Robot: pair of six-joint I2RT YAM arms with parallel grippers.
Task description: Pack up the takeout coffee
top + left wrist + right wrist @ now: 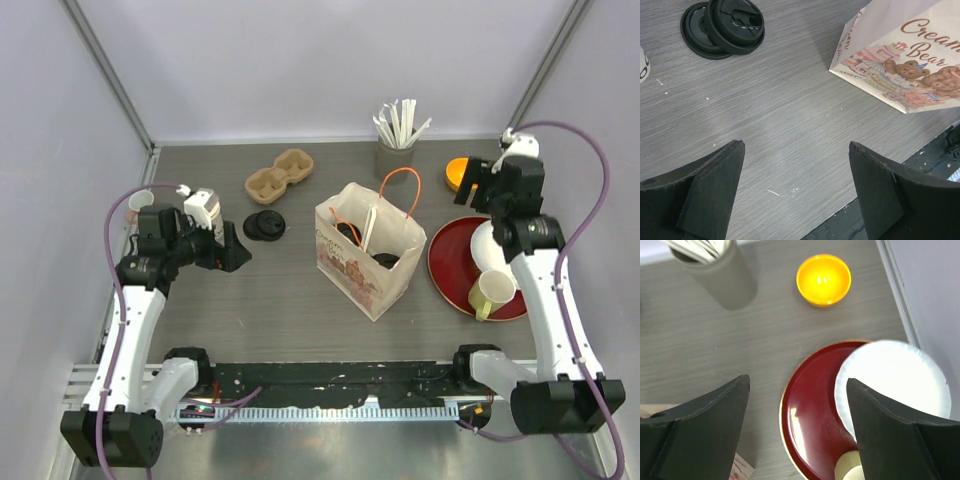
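Coffee [349, 232] down inside the paper bag [350, 275], only its black lid showing, beside a white stick [368, 228]. Left jaws released, spread wide, empty, over bare desk [790, 115] near two stacked black lids [722, 27]. Right jaws likewise released, grasping nothing, above the red plate [805, 415] and white dish [890, 385], orange bowl [823, 279] beyond.

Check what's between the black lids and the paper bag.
Nothing: just bare tabletop between the black lids and the paper bag, plainest in the left wrist view; the top view agrees.
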